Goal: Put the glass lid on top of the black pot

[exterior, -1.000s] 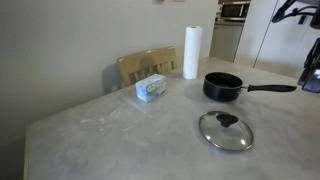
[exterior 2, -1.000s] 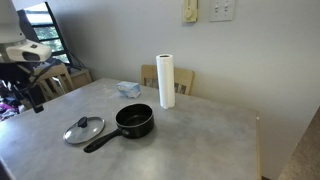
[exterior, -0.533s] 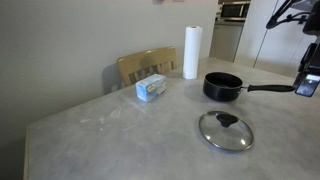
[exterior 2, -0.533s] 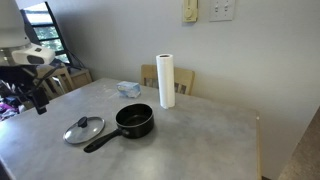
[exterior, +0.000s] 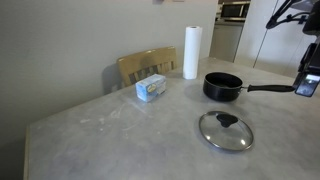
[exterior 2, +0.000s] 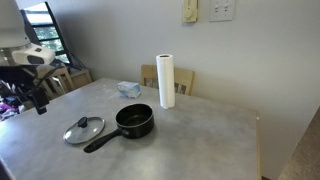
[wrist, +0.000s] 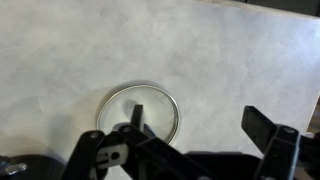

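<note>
The glass lid [exterior: 226, 130] lies flat on the grey table, with a metal rim and a black knob; it also shows in an exterior view [exterior 2: 84, 130] and in the wrist view [wrist: 142, 110]. The black pot [exterior: 224, 87] stands beside it, its long handle pointing away; it shows in an exterior view [exterior 2: 135, 121] too. My gripper [exterior: 306, 84] hangs in the air over the table, apart from both; it also shows in an exterior view [exterior 2: 38, 100]. In the wrist view the gripper [wrist: 200, 125] is open and empty, well above the lid.
A white paper towel roll [exterior: 191, 52] stands behind the pot, also seen in an exterior view [exterior 2: 166, 81]. A blue and white box [exterior: 151, 88] lies near a wooden chair back [exterior: 146, 66]. The grey table [exterior: 120, 135] has a near edge at lower left.
The gripper has shifted slightly over the last second; between half a second ago and now nothing visibly moves. Lid and pot have stayed put.
</note>
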Motion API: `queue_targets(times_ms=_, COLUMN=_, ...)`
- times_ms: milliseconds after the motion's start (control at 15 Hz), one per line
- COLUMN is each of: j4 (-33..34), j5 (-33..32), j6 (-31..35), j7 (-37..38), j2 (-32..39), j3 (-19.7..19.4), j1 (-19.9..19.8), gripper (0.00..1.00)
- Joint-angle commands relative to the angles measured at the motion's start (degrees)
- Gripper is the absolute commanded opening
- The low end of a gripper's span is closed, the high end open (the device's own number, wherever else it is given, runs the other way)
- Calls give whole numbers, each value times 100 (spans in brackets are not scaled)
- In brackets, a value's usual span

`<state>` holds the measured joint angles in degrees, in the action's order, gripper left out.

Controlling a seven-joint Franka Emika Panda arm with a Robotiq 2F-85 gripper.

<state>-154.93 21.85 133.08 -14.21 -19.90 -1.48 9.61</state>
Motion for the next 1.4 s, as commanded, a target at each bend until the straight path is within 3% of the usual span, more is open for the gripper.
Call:
queue_targets(times_ms=0, j4=6, j5=4, j6=-19, j7=-3, j2=-5, j3=26, j1=-29, gripper=100)
queue_targets(times_ms=933, j4=-8, j5=10, j6=73, j7=-240, j2=31, j3=-42, j1=-30, gripper=100)
queue_targets(times_ms=1333, j4=136, j5=-73, j6=-109, j7=-1230, j2=168, j3=-225, j1=20, gripper=100)
